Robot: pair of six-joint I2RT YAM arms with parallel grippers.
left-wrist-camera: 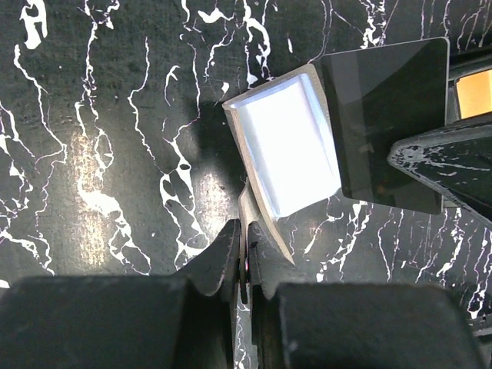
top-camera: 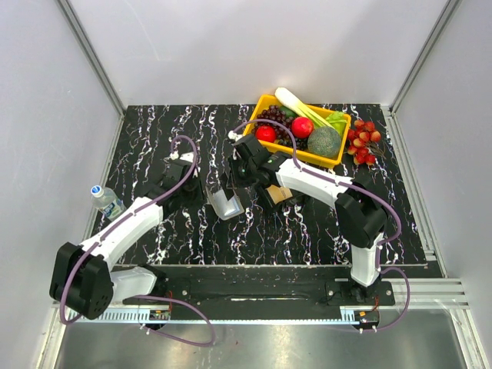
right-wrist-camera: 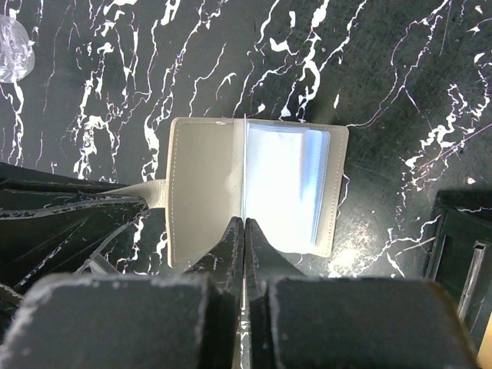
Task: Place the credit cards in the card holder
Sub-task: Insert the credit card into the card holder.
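- The card holder (right-wrist-camera: pixel 204 192) is held open like a book above the black marbled counter (top-camera: pixel 154 131), between the two claws, with a grey flap on one side and clear sleeves on the other.
- The left claw (left-wrist-camera: pixel 246 265) is pinched closed on the edge of the holder's grey flap, and the rest of the holder spreads out just ahead of its fingertips.
- The right claw (right-wrist-camera: pixel 244 231) is closed on a thin sheet (left-wrist-camera: pixel 384 123) that stands upright over the holder's fold, straight ahead of its fingertips. The sheet looks dark and glossy from the left wrist view. I cannot tell whether it is a card or one of the holder's sleeves.
- An orange card (left-wrist-camera: pixel 474 92) shows just past that sheet, on the far side from the left claw.
- A clear bottle (top-camera: pixel 108 201) stands at the counter's edge, out to the left of the left claw.
- A yellow basket (top-camera: pixel 265 104) of fruit and vegetables sits beyond the right claw, toward the back of the counter.
- A bunch of red fruit (top-camera: pixel 363 142) lies just beside the basket's right end.
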